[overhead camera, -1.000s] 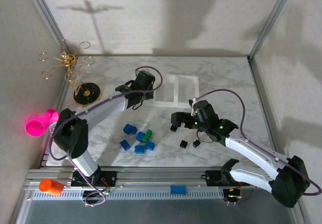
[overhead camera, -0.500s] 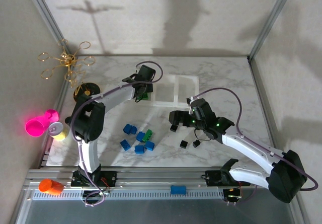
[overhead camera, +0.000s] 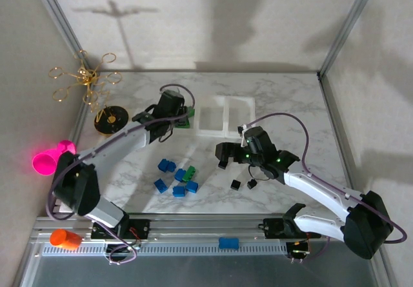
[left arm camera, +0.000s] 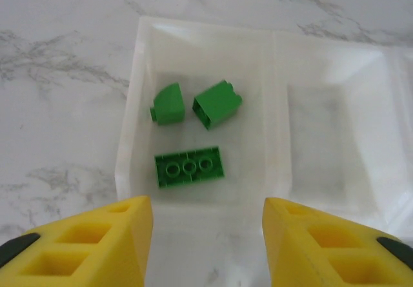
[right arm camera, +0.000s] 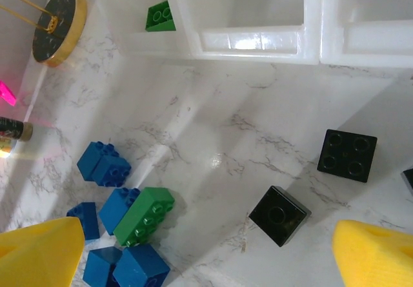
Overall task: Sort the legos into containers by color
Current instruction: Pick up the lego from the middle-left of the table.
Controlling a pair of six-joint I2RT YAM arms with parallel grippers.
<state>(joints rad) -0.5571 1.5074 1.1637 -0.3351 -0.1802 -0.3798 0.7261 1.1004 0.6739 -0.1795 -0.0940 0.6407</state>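
We see the left gripper (left arm camera: pixel 206 242) hanging over the left end of the containers (left arm camera: pixel 273 74), jaws spread with nothing between them. Below it, three green legos (left arm camera: pixel 189 166) lie in that end compartment: an upside-down oblong brick and two chunkier pieces, all glossy hard plastic. The compartment beside it looks bare. The trays are thin, milky and translucent, with low raised walls.

The right gripper (right arm camera: pixel 206 258) hovers over the marble-patterned table (right arm camera: pixel 258 132), jaws likewise wide and holding nothing. The coming move, we judge, turns on the green lego by the blue ones. The two black legos (right arm camera: pixel 279 215) lie apart from each other on the table on the near side of the trays, toward the right-hand side of the wrist view. In the overhead view the right arm is plainly the nearer one. Both are squarish, so neither has a long axis to fix the wrist angle, though the closer one sits turned diagonally to the jaws.

Toward the other side that lone green lego (right arm camera: pixel 144 216) rests against the blue legos (right arm camera: pixel 103 164), its long axis slanting across the view. It touches its blue neighbours, so pinching it cleanly looks harder to us. As far as we can see, no blue or black brick is in a tray yet.
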